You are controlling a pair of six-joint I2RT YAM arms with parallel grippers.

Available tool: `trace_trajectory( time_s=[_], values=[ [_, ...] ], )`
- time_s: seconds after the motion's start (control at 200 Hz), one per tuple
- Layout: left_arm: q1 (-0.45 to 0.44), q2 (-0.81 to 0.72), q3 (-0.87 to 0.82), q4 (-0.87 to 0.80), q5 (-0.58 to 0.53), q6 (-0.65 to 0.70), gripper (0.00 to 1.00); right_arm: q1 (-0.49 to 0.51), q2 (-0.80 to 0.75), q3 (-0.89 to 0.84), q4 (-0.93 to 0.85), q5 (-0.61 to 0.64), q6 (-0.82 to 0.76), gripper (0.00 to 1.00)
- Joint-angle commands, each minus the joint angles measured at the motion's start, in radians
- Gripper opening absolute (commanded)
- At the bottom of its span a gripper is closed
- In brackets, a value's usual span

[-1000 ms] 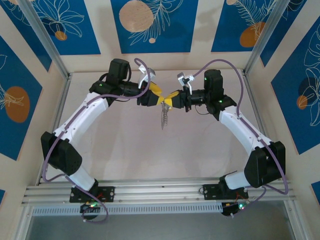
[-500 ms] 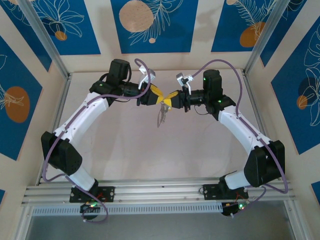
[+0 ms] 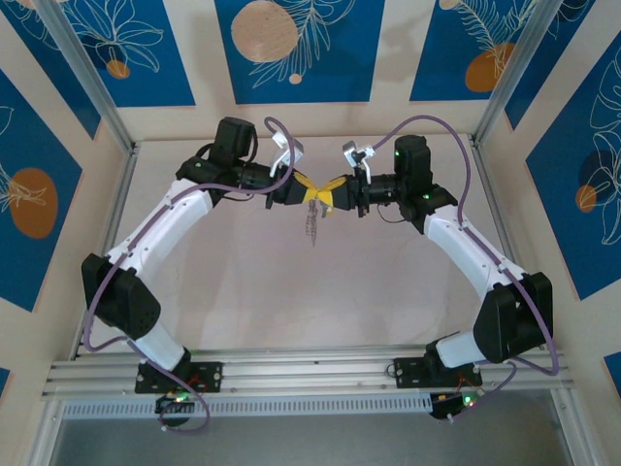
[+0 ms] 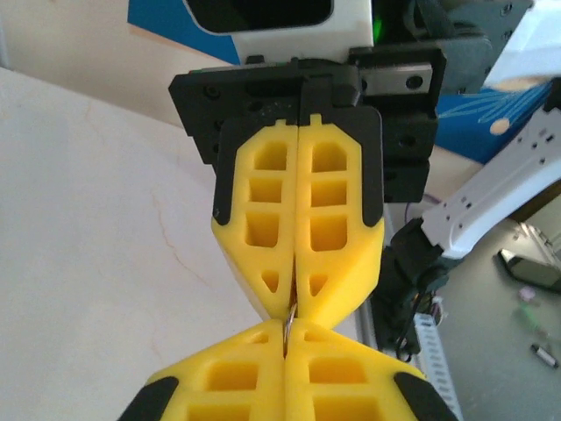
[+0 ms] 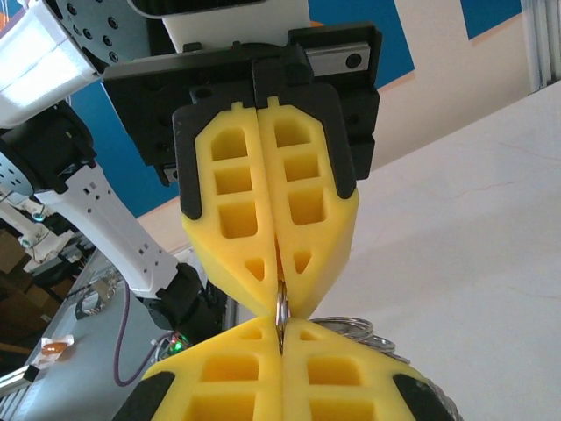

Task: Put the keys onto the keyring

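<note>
My left gripper (image 3: 309, 191) and right gripper (image 3: 325, 192) meet tip to tip above the middle of the table, both shut. A thin silvery ring edge, the keyring (image 4: 289, 321), is pinched between both pairs of yellow tips. In the left wrist view my left gripper (image 4: 287, 340) is at the bottom and the right gripper (image 4: 294, 298) above. The right wrist view has my right gripper (image 5: 280, 340) low, the left gripper (image 5: 280, 289) above, the keyring (image 5: 281, 309) between. A grey strand of the keyring (image 3: 310, 226) hangs below. The key is too small to make out.
More silvery rings (image 5: 355, 331) peek from behind my right finger. The pale table (image 3: 291, 291) lies below, with walls around it and a metal rail (image 3: 310, 369) at the near edge by the arm bases.
The left gripper has rolled at the wrist and closed in level with the right gripper's tips. The hanging grey strand has swung slightly left and now hangs straighter.
</note>
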Motion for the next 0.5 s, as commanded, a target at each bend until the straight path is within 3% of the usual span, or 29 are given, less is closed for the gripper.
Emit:
trace_trajectory(
  time_s=[0.0,0.075,0.15,0.295,0.495],
  values=[
    [-0.015,0.015,0.014,0.009,0.015,0.005,0.0,-0.003,-0.003,0.021,0.037,-0.011,0.029,0.06],
    [-0.018,-0.015,-0.041,0.125,0.005,-0.063,0.0,-0.033,-0.024,-0.014,0.1,-0.011,0.085,0.3],
    [-0.016,-0.058,-0.121,0.29,-0.011,-0.157,0.0,-0.071,-0.063,-0.071,0.186,-0.011,0.155,0.4],
    [-0.015,-0.124,-0.243,0.558,-0.045,-0.305,0.0,-0.126,-0.151,-0.185,0.317,0.012,0.257,0.43],
    [-0.016,-0.184,-0.39,0.855,-0.108,-0.472,0.0,-0.116,-0.241,-0.312,0.422,0.105,0.312,0.44]
  ],
)
